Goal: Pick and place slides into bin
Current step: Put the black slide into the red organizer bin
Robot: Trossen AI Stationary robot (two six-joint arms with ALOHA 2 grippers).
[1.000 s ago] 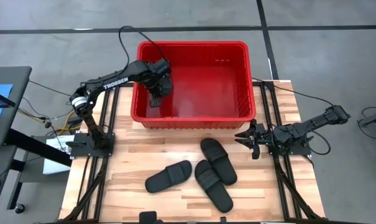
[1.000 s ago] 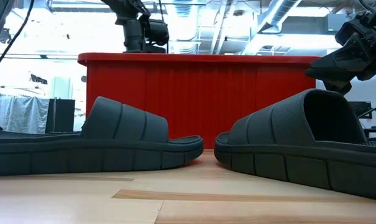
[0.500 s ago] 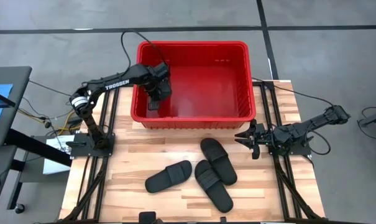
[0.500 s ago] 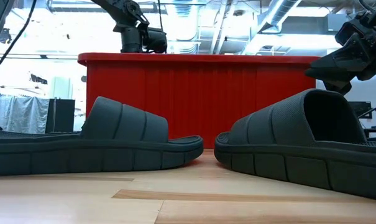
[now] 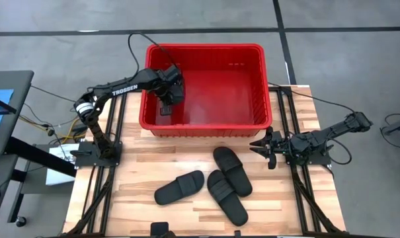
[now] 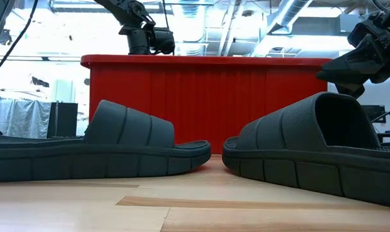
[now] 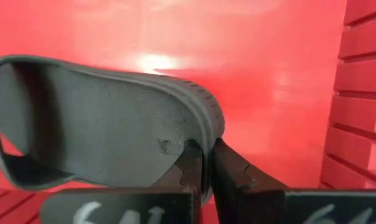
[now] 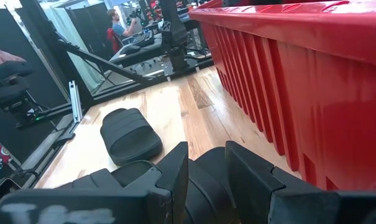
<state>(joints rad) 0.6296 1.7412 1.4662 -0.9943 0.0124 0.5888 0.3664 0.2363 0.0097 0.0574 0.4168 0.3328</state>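
Note:
My left gripper reaches into the red bin near its left wall and is shut on one black slide. The slide hangs over the bin's floor. Three more black slides lie soles down on the wooden table in front of the bin: one at the left, one near the bin and one toward the near edge. My right gripper is open and empty. It hovers well above the table at its right, just right of the slide near the bin, which shows under its fingers. My left gripper pinches the edge of the slide's sole between its two fingers, one on the footbed side and one on the underside. The fingers come from above into the bin. The slide hangs on edge, its strap away from the fingers.
The bin's slotted right wall and front wall stand high above the table. In the low view two slides fill the foreground. Bare wood lies at the table's left and near right. People show in the room beyond.
My left gripper has sunk a little deeper into the bin with the slide, staying by the left wall and still shut on it. My right gripper and the three slides on the table have kept still.

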